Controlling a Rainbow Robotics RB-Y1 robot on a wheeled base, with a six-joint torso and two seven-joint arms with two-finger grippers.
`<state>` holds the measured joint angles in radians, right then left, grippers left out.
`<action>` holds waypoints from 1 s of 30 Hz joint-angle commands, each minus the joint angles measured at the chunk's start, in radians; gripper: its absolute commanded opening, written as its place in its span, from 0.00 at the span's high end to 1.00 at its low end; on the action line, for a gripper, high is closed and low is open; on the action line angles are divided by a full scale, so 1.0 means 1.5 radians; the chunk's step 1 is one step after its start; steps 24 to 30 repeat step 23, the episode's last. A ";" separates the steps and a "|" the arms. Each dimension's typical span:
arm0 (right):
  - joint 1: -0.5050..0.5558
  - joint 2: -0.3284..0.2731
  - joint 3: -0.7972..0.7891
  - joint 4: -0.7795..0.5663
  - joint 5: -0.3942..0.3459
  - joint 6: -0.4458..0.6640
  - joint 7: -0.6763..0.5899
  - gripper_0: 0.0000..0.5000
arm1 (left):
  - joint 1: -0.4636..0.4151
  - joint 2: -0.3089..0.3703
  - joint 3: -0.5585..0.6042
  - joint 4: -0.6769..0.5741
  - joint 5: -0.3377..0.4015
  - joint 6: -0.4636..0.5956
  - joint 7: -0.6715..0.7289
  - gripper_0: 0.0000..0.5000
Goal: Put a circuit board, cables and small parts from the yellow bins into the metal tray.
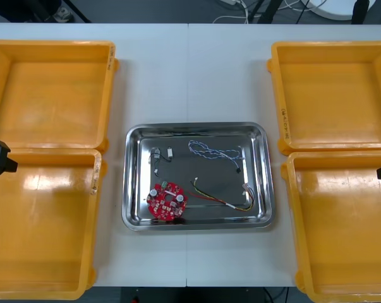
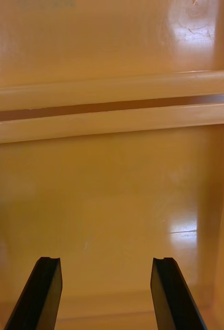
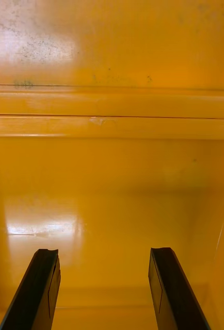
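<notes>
The light, smooth bench point(image 1: 190, 76) carries four yellow bins point(image 1: 51, 95), two at each side. They are broad, glossy plastic rectangles with thick rolled rims, and their floors are bare.

Between them lies the metal tray point(image 1: 196, 127), a shiny rectangle with rounded corners and a mirror-like bottom. The task's things rest inside it:
- The round red circuit board point(image 1: 167, 201), studded with small components, sits at the near left corner.
- The twisted blue and white cable point(image 1: 214, 152) runs wavy along the far side.
- The thin red and yellow cable point(image 1: 222, 199) curves along the near right.
- The short dark cable with small connectors lies at the far left.

The left pincer point(image 3: 104, 252) hangs at the bench's left edge over a bare, gleaming bin floor. Its black, flat-tipped fingers point(image 3: 42, 289) stand wide apart with nothing between them. The right pincer point(image 2: 106, 260) hangs likewise at the right edge, spread and holding nothing. Beyond the fingertips of each, the rims of two neighbouring bins run side by side.
</notes>
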<state>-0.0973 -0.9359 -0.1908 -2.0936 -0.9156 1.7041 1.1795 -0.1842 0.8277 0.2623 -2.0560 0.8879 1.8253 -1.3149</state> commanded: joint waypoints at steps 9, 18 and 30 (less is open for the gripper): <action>0.006 -0.032 -0.024 -0.005 -0.003 0.003 0.014 0.00 | 0.011 0.024 0.025 -0.022 0.003 -0.013 -0.059 0.00; 0.006 -0.032 -0.024 -0.005 -0.003 0.003 0.014 0.00 | 0.011 0.024 0.025 -0.022 0.003 -0.013 -0.059 0.00; 0.006 -0.032 -0.024 -0.005 -0.003 0.003 0.014 0.00 | 0.011 0.024 0.025 -0.022 0.003 -0.013 -0.059 0.00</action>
